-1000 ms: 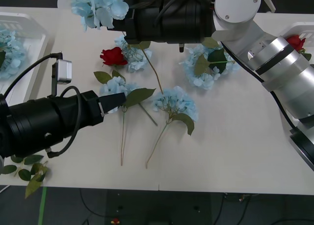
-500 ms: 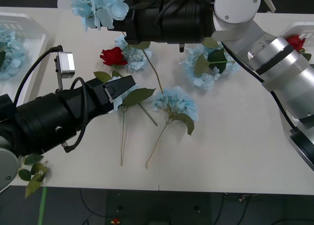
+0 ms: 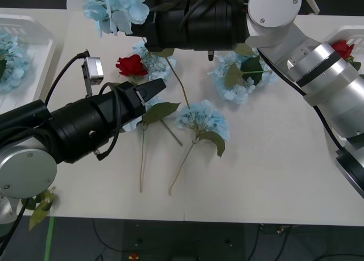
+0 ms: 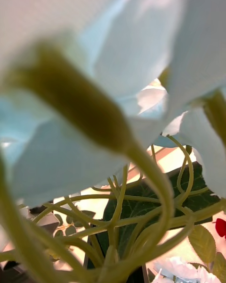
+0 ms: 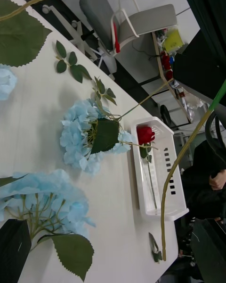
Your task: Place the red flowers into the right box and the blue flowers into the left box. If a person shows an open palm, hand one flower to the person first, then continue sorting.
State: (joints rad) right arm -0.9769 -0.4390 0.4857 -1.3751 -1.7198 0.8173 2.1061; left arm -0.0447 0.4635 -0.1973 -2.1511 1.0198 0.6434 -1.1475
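My right gripper (image 3: pixel 142 25) hangs over the table's far side, shut on a blue flower (image 3: pixel 116 8) whose long stem (image 3: pixel 179 79) dangles below it. Up close, its pale petals (image 4: pixel 94 52) show in the right wrist view. My left gripper (image 3: pixel 149 89) is open just in front of a red flower (image 3: pixel 132 65) lying on the table, its black fingers (image 5: pixel 12 245) apart. More blue flowers (image 3: pixel 202 119) lie on the table at mid-right (image 3: pixel 239 76) and beside the rose (image 3: pixel 156 65). The left box (image 3: pixel 40 56) holds blue flowers. The right box (image 3: pixel 352 30) holds a red flower (image 3: pixel 343 48).
A green leaf sprig (image 3: pixel 34 201) lies at the table's front left corner. Another sprig (image 5: pixel 70 63) lies near the far edge. An office chair (image 5: pixel 127 19) stands beyond the table. Bare tabletop (image 3: pixel 284 158) spreads across the front right.
My left arm has moved forward and to the right, bringing its open gripper close to the red flower. The right arm and its blue flower have not moved.
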